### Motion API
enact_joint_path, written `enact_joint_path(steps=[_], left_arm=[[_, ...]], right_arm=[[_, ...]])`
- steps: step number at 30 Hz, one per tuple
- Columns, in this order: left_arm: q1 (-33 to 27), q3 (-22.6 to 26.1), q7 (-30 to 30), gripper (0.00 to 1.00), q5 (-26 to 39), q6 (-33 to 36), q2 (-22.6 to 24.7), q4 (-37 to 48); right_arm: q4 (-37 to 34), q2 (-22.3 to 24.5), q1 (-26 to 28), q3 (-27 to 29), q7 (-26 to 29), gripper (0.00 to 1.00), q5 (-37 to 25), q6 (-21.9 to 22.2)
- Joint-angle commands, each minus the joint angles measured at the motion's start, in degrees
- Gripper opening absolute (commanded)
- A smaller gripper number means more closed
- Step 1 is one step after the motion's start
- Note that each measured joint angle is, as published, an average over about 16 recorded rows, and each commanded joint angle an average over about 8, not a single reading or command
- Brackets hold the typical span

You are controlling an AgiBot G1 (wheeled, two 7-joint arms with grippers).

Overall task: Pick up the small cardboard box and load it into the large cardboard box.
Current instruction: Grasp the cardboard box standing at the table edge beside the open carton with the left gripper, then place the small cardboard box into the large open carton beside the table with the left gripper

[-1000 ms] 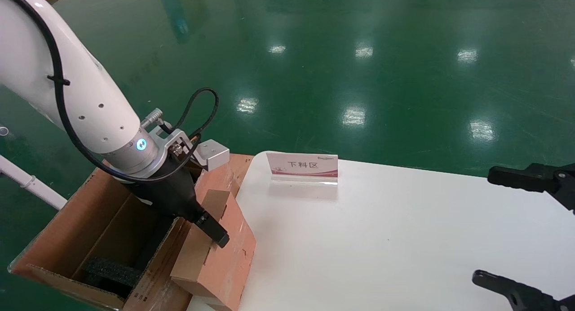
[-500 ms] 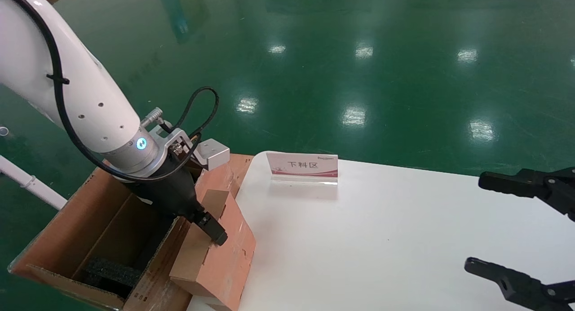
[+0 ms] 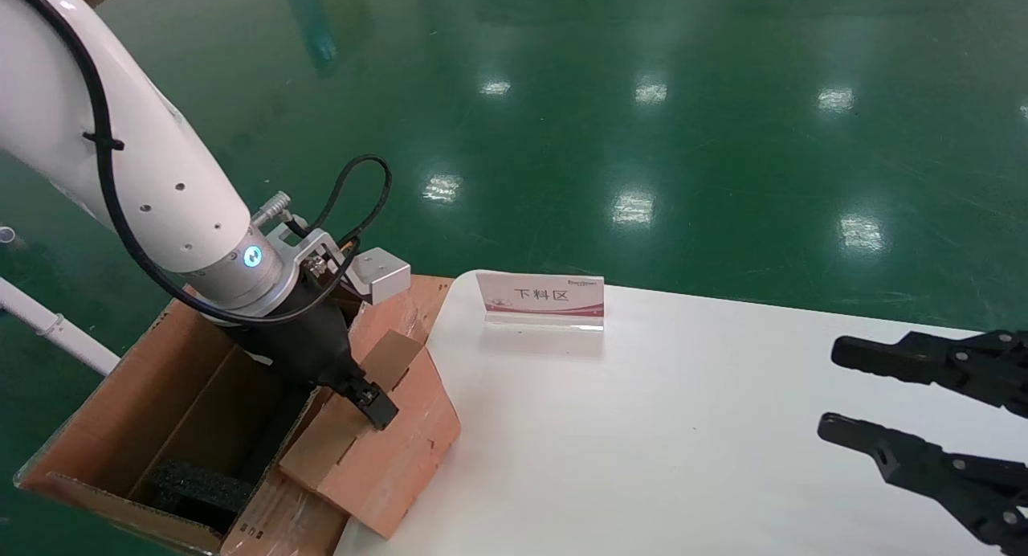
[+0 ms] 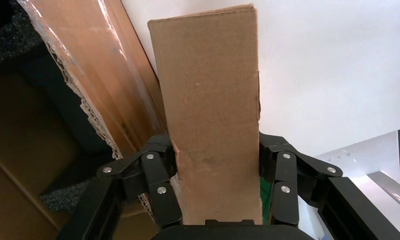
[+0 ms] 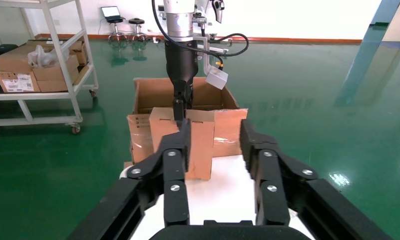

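The small cardboard box (image 3: 377, 451) is plain brown and stands tilted at the white table's left edge, leaning against the large cardboard box (image 3: 140, 379). My left gripper (image 3: 365, 395) is shut on the small box's top end; in the left wrist view its fingers (image 4: 160, 170) clamp both sides of the small box (image 4: 207, 100). The large box is open, with black foam (image 3: 201, 484) inside. My right gripper (image 3: 831, 389) is open and empty over the table's right side. The right wrist view shows the right gripper (image 5: 215, 140) facing the small box (image 5: 200, 150).
A sign holder (image 3: 540, 297) stands at the far edge of the white table (image 3: 642, 427). Green floor lies beyond. In the right wrist view a shelf cart (image 5: 38, 60) with cartons stands on the floor beside the large box (image 5: 158, 92).
The small box has turned slightly, with my left gripper closing on it. My right gripper has partly closed.
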Motion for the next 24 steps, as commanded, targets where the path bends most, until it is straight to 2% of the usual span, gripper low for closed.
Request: enact_joint_path(steps=[1,13,19,24], left_arm=[[0.10,0.07,0.02,0.00,-0.01,0.08,0.07,0.11],[-5.87,-4.83,4.10,0.00,-2.75,-2.62,-0.16,7.59],[-12.20,-7.92,11.11,0.00,-2.06,-3.20,-0.29,15.39],[-17.60,-8.92,18.33,0.00,-0.07,-1.00,-0.39,22.18]], right_arm=[[0.00,0.00,0.00,0.00,0.00,0.00,0.00,0.00],[-0.04,0.00,0.03,-0.05,-0.03,0.00,0.02,-0.01],[-0.05,0.01,0.04,-0.07,-0.04,0.00,0.03,0.00],[-0.05,0.02,0.04,-0.09,-0.05,0.00,0.04,0.01]])
